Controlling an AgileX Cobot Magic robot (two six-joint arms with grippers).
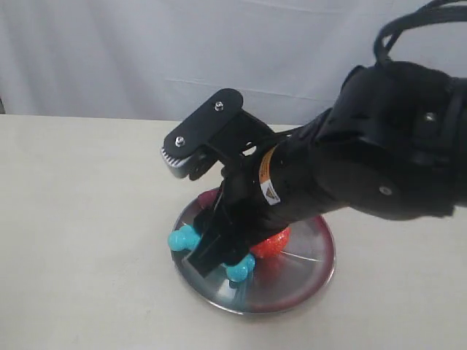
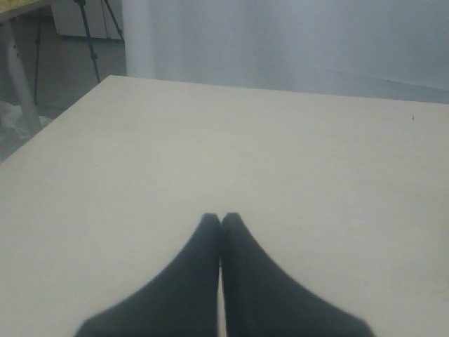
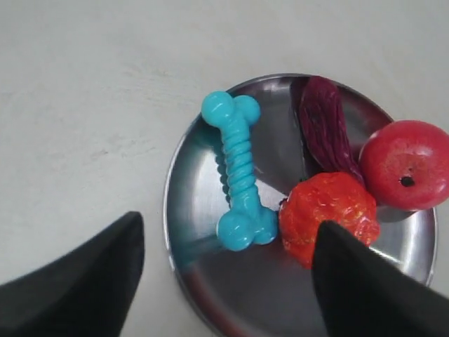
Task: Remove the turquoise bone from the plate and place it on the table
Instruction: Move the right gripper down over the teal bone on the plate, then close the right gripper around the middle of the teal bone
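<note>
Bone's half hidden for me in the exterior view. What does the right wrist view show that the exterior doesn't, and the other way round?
Only the right wrist view: the whole turquoise bone, ribbed shaft uncovered, framed by the open right gripper, plus a round red fruit. Only the exterior view: the right arm leaning over the plate, hiding the bone's middle, and the white backdrop. Both: the bone's ends, the plate, an orange-red bumpy toy beside the bone, the table.

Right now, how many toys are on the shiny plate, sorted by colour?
Turquoise: 1, the turquoise bone
Dark purple: 1, a ridged toy
Red: 1, a round fruit
Orange-red: 1, a bumpy ball
Total: 4 on the plate
</note>
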